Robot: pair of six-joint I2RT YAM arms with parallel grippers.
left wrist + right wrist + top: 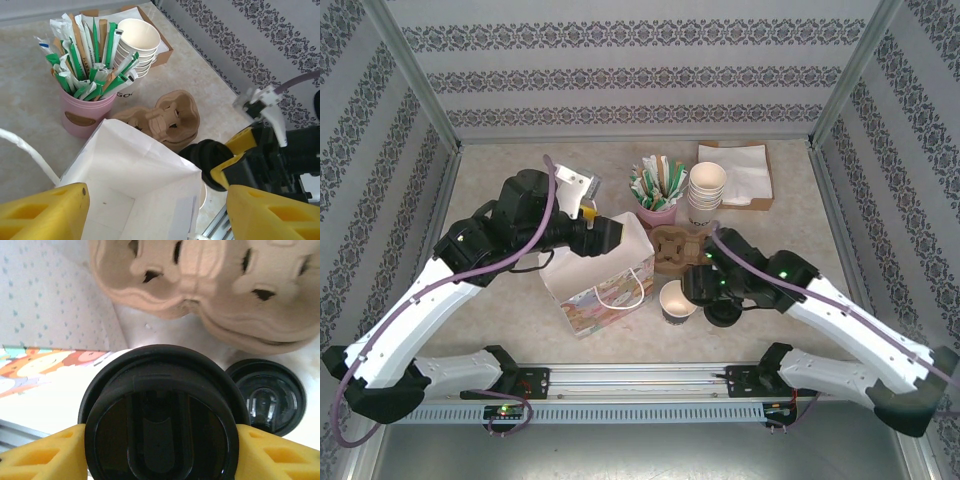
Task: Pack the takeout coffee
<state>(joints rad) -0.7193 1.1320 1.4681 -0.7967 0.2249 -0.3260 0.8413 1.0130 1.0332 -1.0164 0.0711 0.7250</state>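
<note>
A cream-lined paper cup [676, 298] stands open-topped on the table, just right of the white paper bag [600, 275]. My right gripper [693, 285] is shut on a round black lid [160, 420], holding it tilted by its edges right beside the cup's rim. A second black lid [267, 395] lies flat on the table to the right. My left gripper [155, 212] hangs open over the bag's mouth [135, 170], one yellow finger on each side; the bag's inside looks empty. The held lid [210, 157] sits just beyond the bag's corner.
Brown pulp cup carriers [675, 245] lie behind the cup. A pink pot of stirrers and sachets [658, 190], a stack of lidless cream cups [707, 190] and a napkin box [740, 170] stand at the back. One of the bag's handles [625, 292] hangs toward the front edge.
</note>
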